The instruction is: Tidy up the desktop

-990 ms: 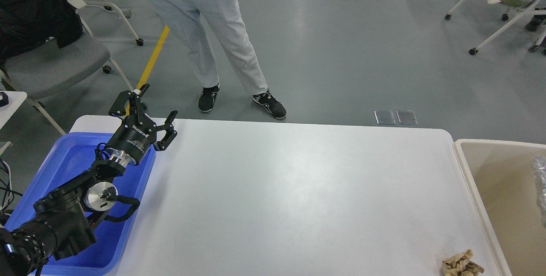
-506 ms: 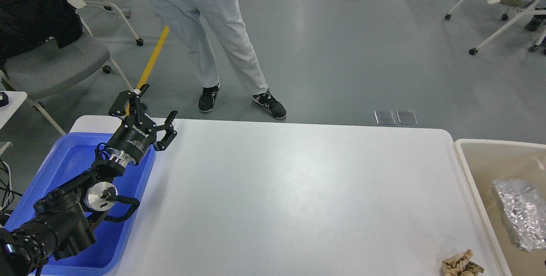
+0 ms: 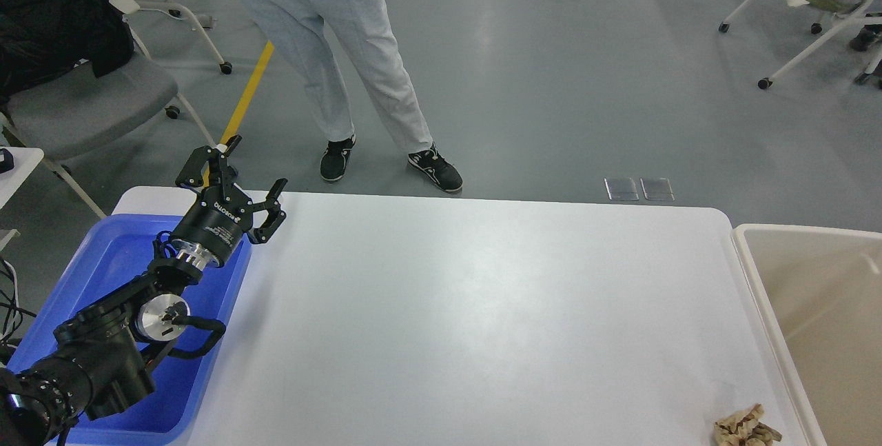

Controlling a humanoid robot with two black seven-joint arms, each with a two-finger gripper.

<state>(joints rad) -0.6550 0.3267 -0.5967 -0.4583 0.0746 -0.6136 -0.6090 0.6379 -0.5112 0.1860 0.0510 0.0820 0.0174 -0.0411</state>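
Note:
The desktop (image 3: 482,308) is a wide white tabletop with rounded corners. A crumpled beige scrap (image 3: 745,427) lies near its front right corner. My left gripper (image 3: 256,168) is open and empty, held above the far left corner of the desktop, over the far edge of the blue tub (image 3: 110,260). The beige bin (image 3: 820,315) stands against the desktop's right edge; what shows of its inside is bare. My right arm and gripper are out of view.
A person (image 3: 344,53) in light trousers stands just beyond the far edge of the desktop. A grey chair (image 3: 76,101) with a black coat stands at the back left. Wheeled chairs (image 3: 820,5) stand at the far right.
A crinkled silver wrapper was held by my right gripper over the beige bin in the earlier frames and is now out of sight. My left arm has not moved.

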